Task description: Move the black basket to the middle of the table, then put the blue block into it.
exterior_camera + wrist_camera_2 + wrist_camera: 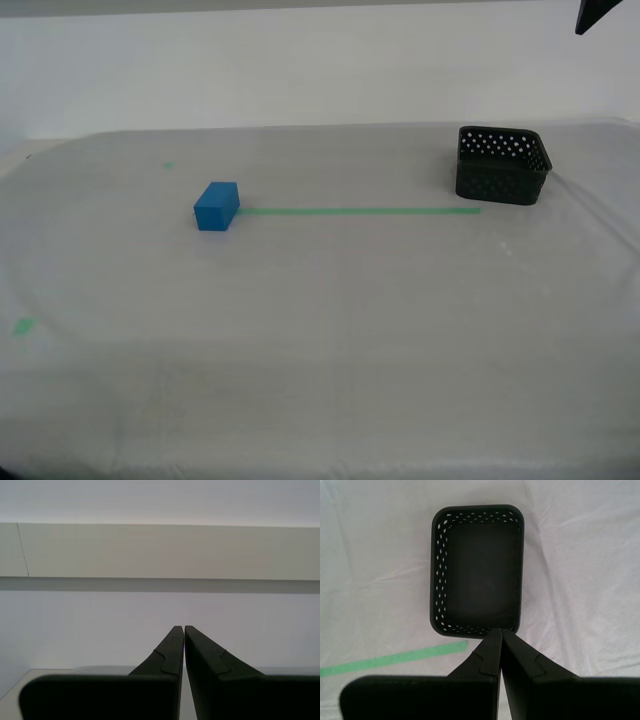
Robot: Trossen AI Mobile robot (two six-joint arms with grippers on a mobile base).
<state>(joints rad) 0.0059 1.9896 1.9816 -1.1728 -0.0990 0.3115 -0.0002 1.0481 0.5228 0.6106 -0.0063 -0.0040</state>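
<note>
the black basket point(503, 165) sits on the table point(320, 330) near its far edge, toward the exterior view's right, and you can see that it is empty: the first wrist view looks straight down into it point(477, 570) and shows only its dark floor and hole-dotted walls. the thin green tape line point(360, 210) runs across the cloth, and one end of it stops just beside the basket's near wall. the blue block point(216, 206) rests at the other end of that line, toward the exterior view's left, well apart from the basket. my first gripper point(501, 632) hangs above the basket's rim with its jaws pressed together and nothing between them. my second gripper point(183, 629) points at a pale wall, jaws likewise closed and holding nothing. a dark tip of an arm point(603, 14) shows at the exterior view's top right corner.
</note>
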